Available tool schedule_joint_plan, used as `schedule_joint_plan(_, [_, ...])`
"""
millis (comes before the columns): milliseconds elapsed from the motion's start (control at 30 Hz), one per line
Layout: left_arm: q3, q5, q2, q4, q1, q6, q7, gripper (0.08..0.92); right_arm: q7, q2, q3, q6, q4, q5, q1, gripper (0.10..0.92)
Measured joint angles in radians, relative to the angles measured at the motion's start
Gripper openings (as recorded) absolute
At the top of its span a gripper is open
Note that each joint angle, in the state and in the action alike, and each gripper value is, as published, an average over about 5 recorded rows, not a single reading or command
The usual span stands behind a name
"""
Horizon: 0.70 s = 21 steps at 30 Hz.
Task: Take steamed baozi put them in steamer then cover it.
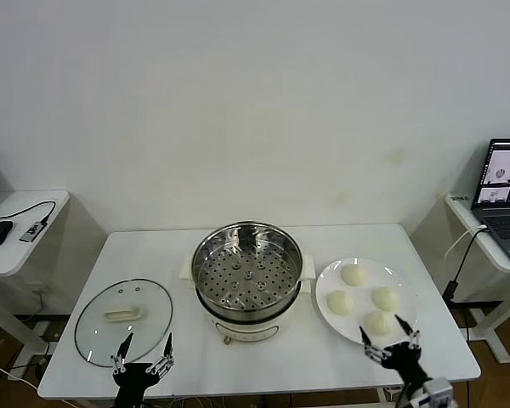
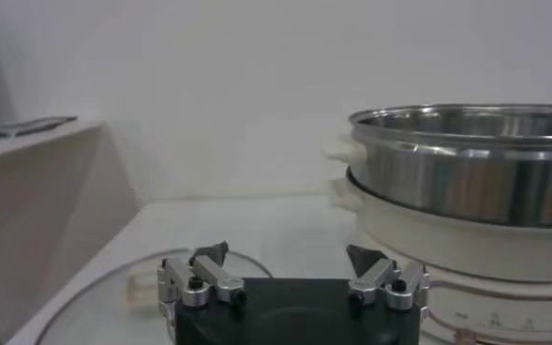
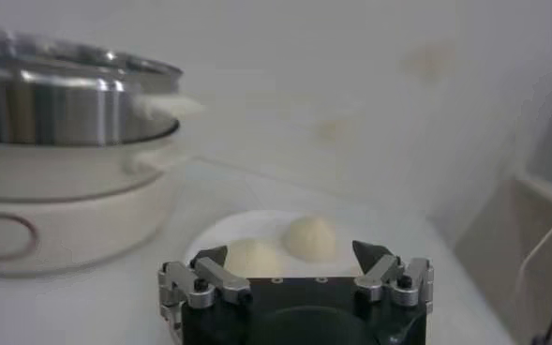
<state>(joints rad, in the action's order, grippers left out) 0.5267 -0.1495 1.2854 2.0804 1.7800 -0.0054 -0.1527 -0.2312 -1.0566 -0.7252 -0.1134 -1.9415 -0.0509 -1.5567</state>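
From the head view I see a white table (image 1: 263,361) with the steamer (image 1: 247,267) at frame centre, empty, its perforated floor bare. Four baozi (image 1: 353,274) sit on a white plate (image 1: 327,280) to the steamer's right. The glass cover (image 1: 123,321) lies flat at lower left.

My right claw (image 1: 391,339) hangs at the bottom right, jaws wide and holding nothing, just beside the plate's near rim. My left claw (image 1: 143,353) waits at the bottom left, over the cover's near edge, also wide and empty.

Nothing is loaded yet, so I judge the first pick is the step in hand. I would take the nearest bun, centre the jaws around its middle, close gently so the soft dough does not dent, then lift clear of the steamer wall before lowering it in.
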Motion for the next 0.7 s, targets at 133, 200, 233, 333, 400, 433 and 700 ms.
schedule_joint_plan(133, [-0.001, 0.011, -0.007, 0.001, -0.012, 0.005, -0.002, 0.823, -0.053, 0.081, 0.015, -0.023, 0.031, -0.060, 0.069, 0.823])
schedule_joint_plan(200, [0.000, 0.018, -0.011, 0.003, -0.019, 0.009, -0.004, 0.823, -0.095, 0.137, 0.032, -0.035, 0.056, -0.096, 0.120, 0.823])
schedule_joint_plan(233, [0.000, 0.022, -0.012, 0.004, -0.023, 0.010, -0.005, 0.823, -0.118, 0.165, 0.044, -0.040, 0.069, -0.113, 0.148, 0.823])
schedule_joint_plan(333, [0.002, 0.034, -0.013, 0.007, -0.034, 0.014, -0.008, 0.823, -0.190, 0.248, 0.098, -0.050, 0.113, -0.158, 0.242, 0.823])
schedule_joint_plan(400, [0.002, 0.043, -0.012, 0.008, -0.040, 0.015, -0.007, 0.823, -0.238, 0.298, 0.149, -0.055, 0.147, -0.181, 0.316, 0.823])
schedule_joint_plan(433, [0.002, 0.048, -0.011, 0.009, -0.042, 0.014, -0.007, 0.823, -0.263, 0.320, 0.180, -0.056, 0.165, -0.190, 0.357, 0.823])
schedule_joint_plan(700, [0.010, 0.084, -0.010, 0.018, -0.057, 0.010, 0.000, 0.823, -0.455, 0.422, 0.511, -0.063, 0.330, -0.220, 0.731, 0.823])
